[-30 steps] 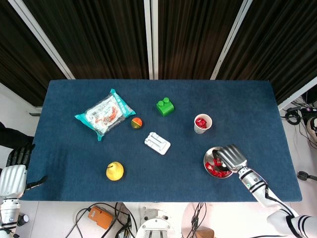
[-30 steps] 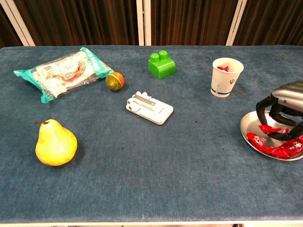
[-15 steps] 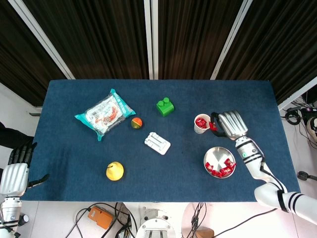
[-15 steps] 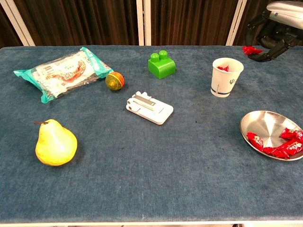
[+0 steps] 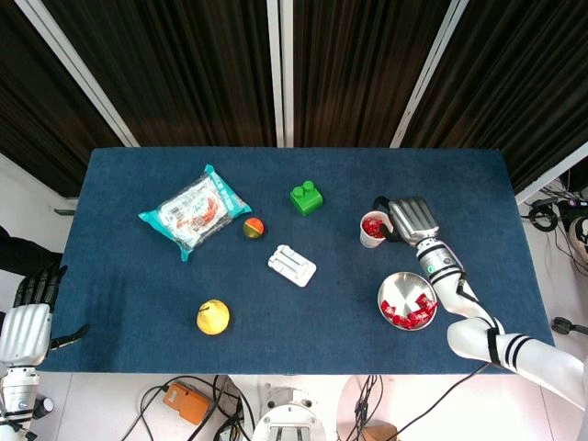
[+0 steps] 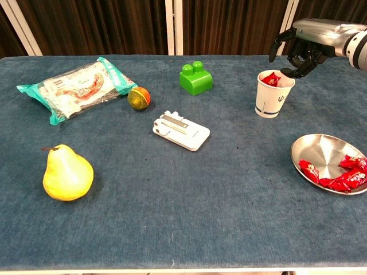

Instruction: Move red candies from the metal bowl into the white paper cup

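Note:
The white paper cup (image 5: 375, 228) (image 6: 273, 94) stands right of centre with red candies (image 6: 270, 79) showing at its rim. My right hand (image 5: 404, 219) (image 6: 301, 51) hovers just above and right of the cup, fingers curled downward and apart, and no candy shows between them. Nearer the front right sits the metal bowl (image 5: 407, 300) (image 6: 304, 150), with several red candies (image 5: 409, 312) (image 6: 338, 175) in its near side. My left hand (image 5: 28, 322) hangs off the table's front left corner, fingers extended, holding nothing.
A yellow pear (image 5: 212, 317) (image 6: 67, 173) lies front left. A snack bag (image 5: 195, 211), a small red-green ball (image 5: 254, 227), a green block (image 5: 306, 197) and a white plastic piece (image 5: 292, 265) spread across the middle and left.
My right hand rose from the bowl pinching a red candy, carried it up to the cup and now hangs over the rim with no candy visible in it.

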Motion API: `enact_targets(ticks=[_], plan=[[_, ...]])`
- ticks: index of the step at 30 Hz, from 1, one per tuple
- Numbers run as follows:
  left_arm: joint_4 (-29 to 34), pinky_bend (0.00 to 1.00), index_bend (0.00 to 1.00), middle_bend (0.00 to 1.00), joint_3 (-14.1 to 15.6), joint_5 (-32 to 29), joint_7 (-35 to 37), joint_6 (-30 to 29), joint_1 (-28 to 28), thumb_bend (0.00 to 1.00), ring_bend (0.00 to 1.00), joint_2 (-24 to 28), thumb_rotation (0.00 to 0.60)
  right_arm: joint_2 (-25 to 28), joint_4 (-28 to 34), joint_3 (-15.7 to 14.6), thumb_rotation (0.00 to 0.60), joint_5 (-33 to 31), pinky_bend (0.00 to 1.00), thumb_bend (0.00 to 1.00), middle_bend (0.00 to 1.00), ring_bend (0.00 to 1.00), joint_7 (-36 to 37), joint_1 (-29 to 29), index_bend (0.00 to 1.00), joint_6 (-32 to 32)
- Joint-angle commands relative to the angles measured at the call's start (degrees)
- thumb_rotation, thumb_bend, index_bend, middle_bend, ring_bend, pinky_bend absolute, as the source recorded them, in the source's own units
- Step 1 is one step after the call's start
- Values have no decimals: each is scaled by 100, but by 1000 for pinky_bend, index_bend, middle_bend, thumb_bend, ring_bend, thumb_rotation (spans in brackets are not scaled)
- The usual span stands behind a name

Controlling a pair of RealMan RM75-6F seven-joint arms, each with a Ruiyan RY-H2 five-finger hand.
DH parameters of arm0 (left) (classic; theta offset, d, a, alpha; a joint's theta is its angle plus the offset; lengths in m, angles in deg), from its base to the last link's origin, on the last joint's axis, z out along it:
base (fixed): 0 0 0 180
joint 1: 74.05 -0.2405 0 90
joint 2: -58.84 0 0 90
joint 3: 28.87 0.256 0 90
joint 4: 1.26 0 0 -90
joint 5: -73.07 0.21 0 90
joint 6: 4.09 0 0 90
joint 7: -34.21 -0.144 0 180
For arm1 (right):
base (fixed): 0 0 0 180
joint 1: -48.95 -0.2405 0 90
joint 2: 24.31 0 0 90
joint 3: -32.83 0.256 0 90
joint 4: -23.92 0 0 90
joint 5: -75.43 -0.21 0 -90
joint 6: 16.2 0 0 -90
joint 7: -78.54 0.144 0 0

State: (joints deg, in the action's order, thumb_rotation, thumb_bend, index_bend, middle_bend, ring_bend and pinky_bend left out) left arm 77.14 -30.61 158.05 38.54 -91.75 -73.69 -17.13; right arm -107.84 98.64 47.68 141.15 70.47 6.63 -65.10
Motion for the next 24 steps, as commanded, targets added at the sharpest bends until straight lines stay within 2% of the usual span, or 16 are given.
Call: enact_targets(ticks=[1, 6, 9, 10, 12, 13, 14, 15, 18, 20, 21, 24], plan=[[-3, 0, 0, 0, -3, 5, 1, 2, 7, 0, 0, -6, 600, 97, 123, -31, 600, 14, 1000, 522, 907, 1000, -32, 48, 364, -105], [1, 0, 0, 0, -5, 23, 3, 10, 24, 0, 0, 1, 600, 420, 551, -135, 600, 359, 1000, 513, 908, 1000, 106, 377, 379, -709], [7, 0, 0, 0, -7, 42, 4, 20, 43, 0, 0, 2, 600, 686, 884, -276, 600, 626, 1000, 482, 907, 993, 105, 741, 449, -1300], [9, 0, 0, 0, -8, 46, 6, 23, 50, 0, 0, -1, 600, 772, 995, -328, 600, 711, 1000, 472, 904, 965, 124, 878, 458, -1506], [9, 0, 0, 0, -11, 58, 11, 40, 69, 0, 0, -7, 600, 985, 1244, -483, 600, 916, 965, 460, 827, 833, 188, 1221, 434, -1968], [7, 0, 0, 0, -11, 65, 7, 46, 78, 0, 0, -11, 600, 1078, 1330, -566, 600, 1008, 874, 455, 720, 702, 201, 1372, 399, -2155], [9, 0, 0, 0, -14, 74, 6, 51, 90, 0, 0, -14, 600, 1203, 1430, -680, 600, 1117, 733, 455, 599, 553, 193, 1574, 355, -2397], [12, 0, 0, 0, -16, 81, 8, 53, 99, 0, 0, -15, 600, 1289, 1499, -761, 600, 1187, 642, 455, 532, 466, 183, 1726, 323, -2575], [31, 0, 0, 0, -30, 103, -6, 48, 125, 0, 0, -10, 600, 1593, 1782, -1057, 600, 1345, 232, 434, 246, 117, 247, 2196, 114, -2982], [56, 0, 0, 0, -36, 123, -17, 35, 139, 0, 0, -8, 600, 1815, 1990, -1258, 600, 1466, 77, 410, 125, 16, 332, 2481, 18, -3188], [64, 0, 0, 0, -38, 129, -21, 29, 142, 0, 0, -10, 600, 1874, 2043, -1316, 600, 1531, 38, 408, 91, 1, 365, 2584, 1, -3295], [92, 0, 0, 0, -51, 155, -9, 3, 160, 0, 0, -19, 600, 1971, 2145, -1511, 600, 1719, 0, 408, 55, 0, 511, 2948, 0, -3656]])
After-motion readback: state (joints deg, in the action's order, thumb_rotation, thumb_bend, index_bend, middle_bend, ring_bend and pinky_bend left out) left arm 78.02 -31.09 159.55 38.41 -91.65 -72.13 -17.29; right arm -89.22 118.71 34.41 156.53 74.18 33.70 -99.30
